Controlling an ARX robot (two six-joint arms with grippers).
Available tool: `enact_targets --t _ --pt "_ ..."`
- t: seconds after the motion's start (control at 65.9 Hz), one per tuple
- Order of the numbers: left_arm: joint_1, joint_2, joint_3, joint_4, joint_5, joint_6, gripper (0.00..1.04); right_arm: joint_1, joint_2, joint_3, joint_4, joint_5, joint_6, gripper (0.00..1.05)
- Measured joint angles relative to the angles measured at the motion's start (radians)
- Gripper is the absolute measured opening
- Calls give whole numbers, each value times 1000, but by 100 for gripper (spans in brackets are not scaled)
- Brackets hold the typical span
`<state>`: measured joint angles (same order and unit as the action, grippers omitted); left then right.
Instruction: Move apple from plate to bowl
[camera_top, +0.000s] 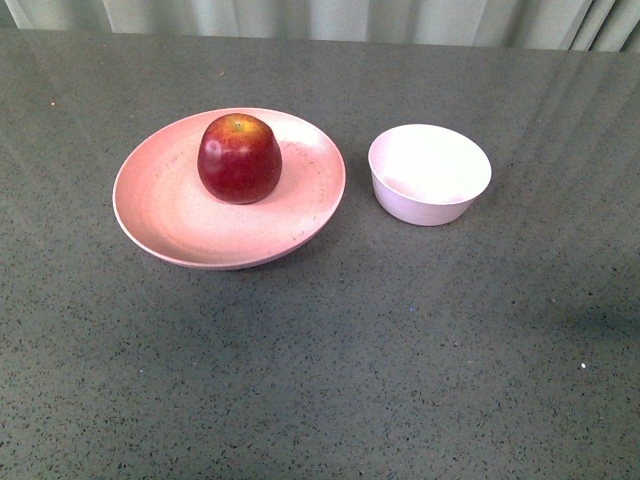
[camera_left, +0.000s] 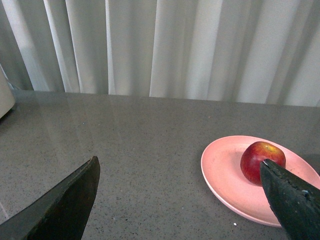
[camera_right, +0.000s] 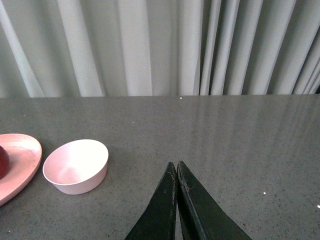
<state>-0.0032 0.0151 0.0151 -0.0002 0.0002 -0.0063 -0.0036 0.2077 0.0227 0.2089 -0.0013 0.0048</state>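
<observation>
A glossy dark-red apple (camera_top: 239, 158) stands on the back half of the wide salmon-pink plate (camera_top: 170, 215). Just right of the plate sits the small pale bowl (camera_top: 430, 172), with nothing in it. Neither arm shows in the front view. In the left wrist view my left gripper (camera_left: 180, 161) is open and wide, above bare table, off to the side of the plate (camera_left: 225, 170); one dark finger (camera_left: 292, 200) overlaps the apple (camera_left: 260, 160). My right gripper (camera_right: 176, 164) is shut on nothing, apart from the bowl (camera_right: 76, 166) on the side away from the plate (camera_right: 20, 160).
Everything rests on a dark grey speckled table (camera_top: 330, 370). Pale curtains (camera_left: 175, 45) hang behind its far edge. A white object (camera_left: 5, 97) shows at the edge of the left wrist view.
</observation>
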Motion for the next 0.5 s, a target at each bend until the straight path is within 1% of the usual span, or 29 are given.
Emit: enact_targets --t 0.121,0.152,0.213,0.501 --pt "0 0 0 0 0 0 96 0 -30 0 -31 0 0 2" --pt "0 0 0 0 0 0 96 0 -61 0 -66 1 0 2" --pt "0 0 0 0 0 0 96 0 -155 0 -188 2 -1 2" --pt "0 0 0 0 0 0 96 0 -201 0 -208 2 -1 2"
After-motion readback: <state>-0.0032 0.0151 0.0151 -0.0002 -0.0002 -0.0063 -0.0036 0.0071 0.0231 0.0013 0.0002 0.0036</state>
